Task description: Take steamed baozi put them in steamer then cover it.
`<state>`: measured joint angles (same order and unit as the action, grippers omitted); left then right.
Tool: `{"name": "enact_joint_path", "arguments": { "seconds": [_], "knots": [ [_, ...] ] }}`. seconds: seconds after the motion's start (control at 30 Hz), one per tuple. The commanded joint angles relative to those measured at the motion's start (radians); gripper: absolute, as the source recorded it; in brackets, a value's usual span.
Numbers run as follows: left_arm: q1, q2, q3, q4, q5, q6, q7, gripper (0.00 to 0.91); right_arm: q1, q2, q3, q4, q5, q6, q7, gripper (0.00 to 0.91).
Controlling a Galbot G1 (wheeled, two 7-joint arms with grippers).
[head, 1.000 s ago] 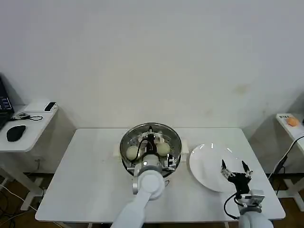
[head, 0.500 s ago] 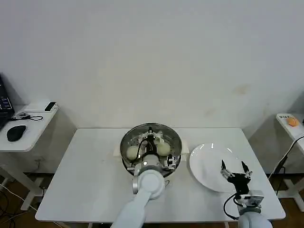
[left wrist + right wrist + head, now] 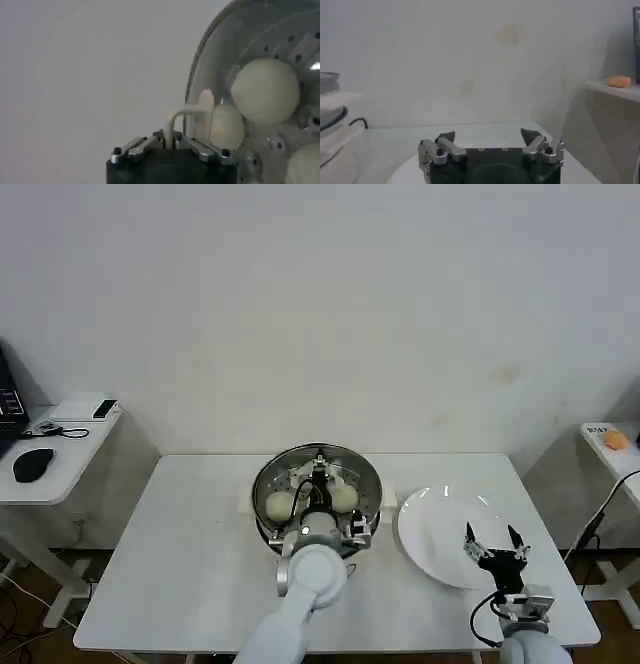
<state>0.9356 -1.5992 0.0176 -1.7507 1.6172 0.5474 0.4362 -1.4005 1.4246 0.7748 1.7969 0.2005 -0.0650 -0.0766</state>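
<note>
While our left gripper (image 3: 318, 476) reached over round shiny steel steamer (image 3: 366, 474) with cream-white round baozi (image 3: 279, 505), finger state unclear, our right gripper (image 3: 492, 537) hovered spread above flat white plate (image 3: 430, 529).

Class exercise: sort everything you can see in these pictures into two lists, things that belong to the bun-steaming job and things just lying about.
Belongs to the job:
- steamer
- steamed baozi in the steamer
- left hand over the steamer
- right hand, open over the white plate

Just lying about:
- computer mouse on the side table
- orange object on the shelf
</note>
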Motion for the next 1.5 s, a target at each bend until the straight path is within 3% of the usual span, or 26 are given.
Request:
{"name": "enact_joint_path", "arguments": {
  "seconds": [0.03,1.2,1.4,1.5],
  "knots": [
    [0.026,0.002,-0.007,-0.073,-0.023,-0.003,0.017,0.907,0.001,-0.002,0.0,-0.003,0.0,0.001,0.0,0.907],
    [0.222,0.09,-0.072,-0.367,-0.092,-0.058,0.057,0.907,0.003,-0.032,-0.019,-0.019,0.01,0.003,-0.003,0.907],
    [0.278,0.136,-0.132,-0.504,-0.187,-0.058,0.049,0.907,0.002,-0.053,-0.039,-0.016,0.047,-0.006,-0.002,0.907],
    [0.328,0.2,-0.202,-0.579,-0.405,-0.056,-0.024,0.907,0.007,-0.064,-0.057,-0.015,0.074,-0.014,0.002,0.907]
  ]
}}
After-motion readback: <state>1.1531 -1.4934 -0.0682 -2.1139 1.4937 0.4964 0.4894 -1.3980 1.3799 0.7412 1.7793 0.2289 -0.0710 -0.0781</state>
